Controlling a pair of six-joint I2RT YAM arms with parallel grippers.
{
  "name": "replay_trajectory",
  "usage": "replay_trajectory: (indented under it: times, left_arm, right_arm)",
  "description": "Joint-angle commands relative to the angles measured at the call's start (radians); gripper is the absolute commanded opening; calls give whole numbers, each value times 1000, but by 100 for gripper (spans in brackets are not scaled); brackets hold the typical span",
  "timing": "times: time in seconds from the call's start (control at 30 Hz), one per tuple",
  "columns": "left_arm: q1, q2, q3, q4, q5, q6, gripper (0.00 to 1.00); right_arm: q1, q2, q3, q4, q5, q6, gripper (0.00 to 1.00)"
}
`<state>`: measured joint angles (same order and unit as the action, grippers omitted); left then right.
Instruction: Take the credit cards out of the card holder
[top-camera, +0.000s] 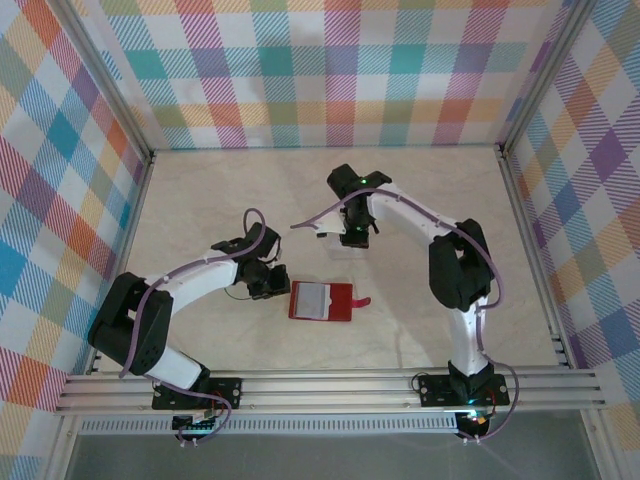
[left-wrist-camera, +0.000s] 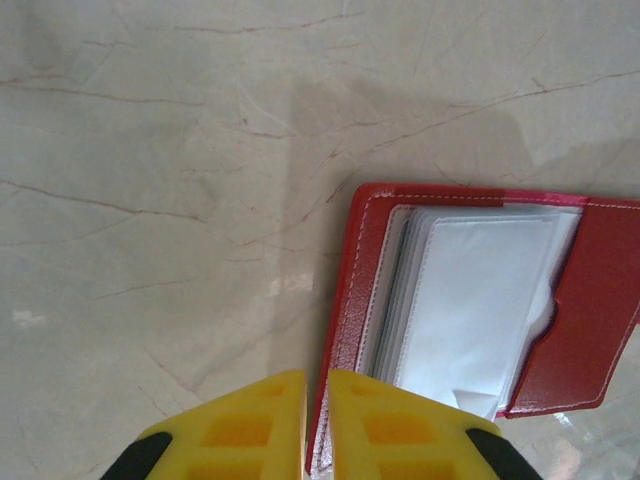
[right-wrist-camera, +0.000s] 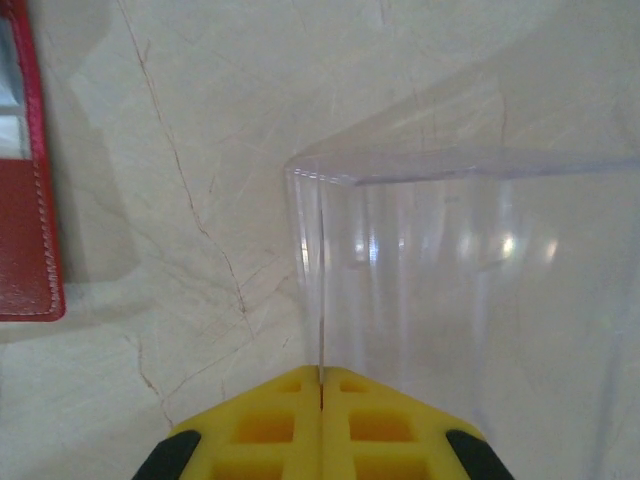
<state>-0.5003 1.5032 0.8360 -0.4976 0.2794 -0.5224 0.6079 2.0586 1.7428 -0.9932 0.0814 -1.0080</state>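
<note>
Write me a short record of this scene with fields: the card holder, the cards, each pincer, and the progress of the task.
card holder: red, lying open on the table
cards: pale stack inside the pockets; number cannot be told
left pincer: part open over the left edge of the card holder
right pincer: shut on the wall of a clear plastic box, apart from the card holder
progress: no card lies outside the holder yet
</note>
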Motion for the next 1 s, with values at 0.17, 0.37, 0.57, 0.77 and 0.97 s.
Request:
replay_trajectory:
  times: [0.17, 0.37, 0.57, 0.77, 0.97]
  left_arm:
    - [13, -35, -8, -31, 2, 11, 15]
    - [13, -46, -11, -43, -2, 11, 15]
    - [14, -48, 0, -46, -6, 13, 15]
    - [14, -40, 5, -45, -6, 7, 15]
    - [15, -41, 18, -61, -14, 8, 15]
  right_arm:
    - [-10, 35, 21, -94, -35, -20, 0]
    - [-11, -23, 20, -81, -29, 10, 0]
    - [-9, -90, 35, -52, 38, -16, 0]
    - [-10, -82, 32, 5, 66, -75, 0]
    - [-10, -21, 38, 32, 48, -108, 0]
